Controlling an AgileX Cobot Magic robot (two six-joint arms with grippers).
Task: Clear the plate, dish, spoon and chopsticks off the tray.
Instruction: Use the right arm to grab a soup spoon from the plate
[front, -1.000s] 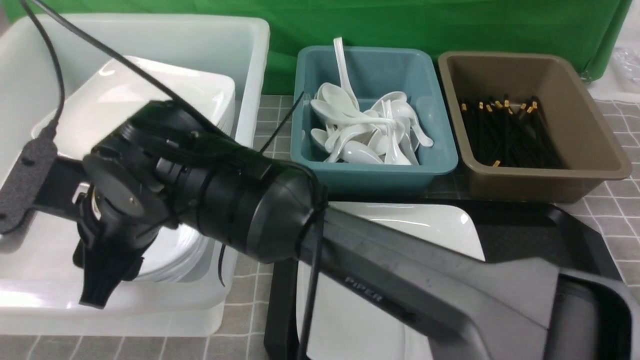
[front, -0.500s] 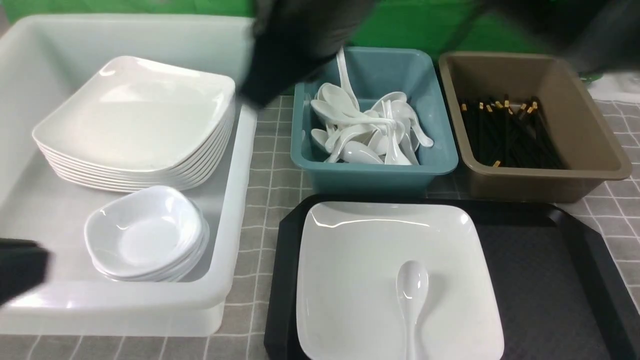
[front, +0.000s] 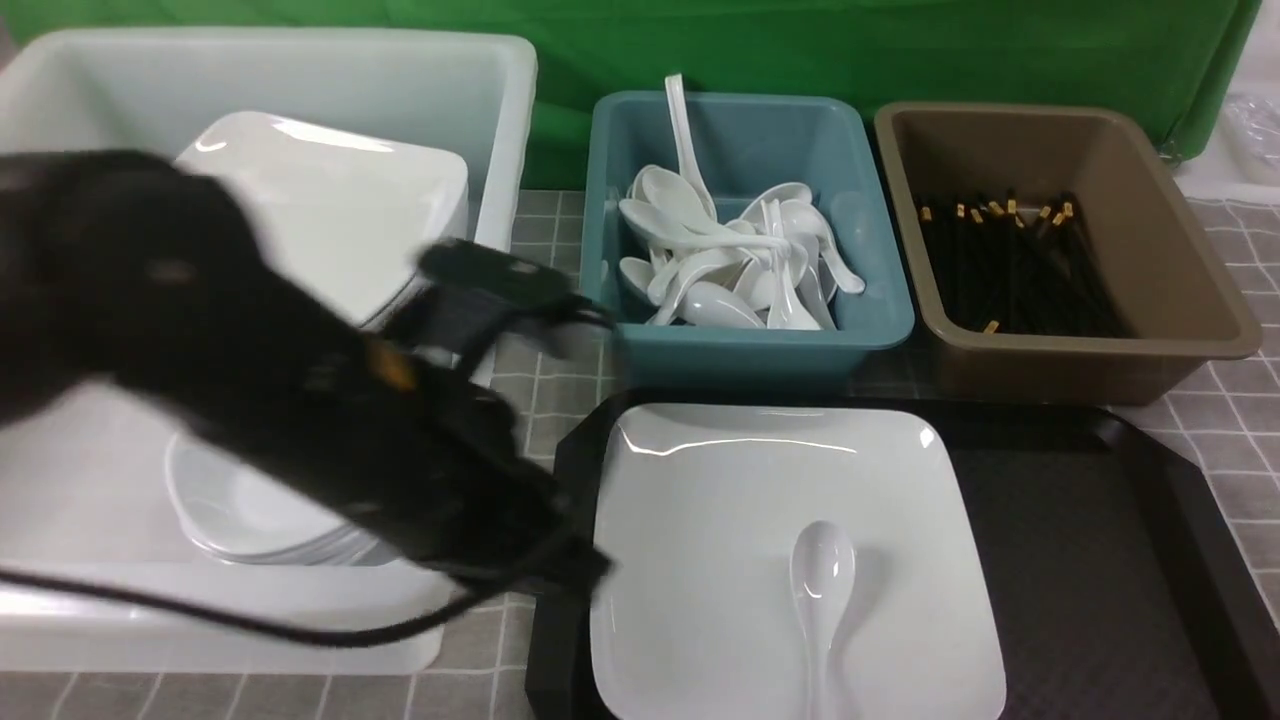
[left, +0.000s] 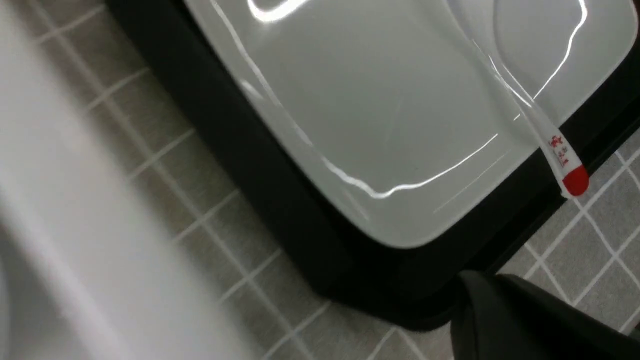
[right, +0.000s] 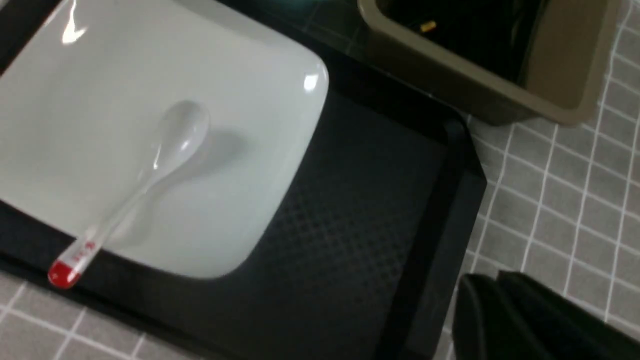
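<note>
Since half a second ago, swung in across the left of the front view: left arm (front: 300, 400), a blurred black shape slanting over the white tub (front: 300, 60) down toward the left rim of the tray (front: 1080, 540). Gone from the top of that view: the dark blur above the bins.

Left fingers (left: 480, 300) closed, nothing between them, hanging above the grey checked tabletop (left: 210, 210) just off a corner of the tray. Right fingers (right: 495, 310) visible only from the right wrist, apparently pressed together and empty, near the tray's right rim.

On the left part of the tray, the plate (front: 750, 520), lying flat. On the plate, the spoon (front: 822, 570), bowl toward the far side, red-tipped handle end reaching past the plate's near rim.

Behind the tray, a teal bin (front: 880, 330) heaped with white spoons (front: 720, 260), and beside it a brown tub (front: 1200, 330) holding black chopsticks (front: 1010, 270).

In the white tub, a stack of large plates (front: 340, 200) and, partly hidden by the arm, a stack of small dishes (front: 230, 510).
</note>
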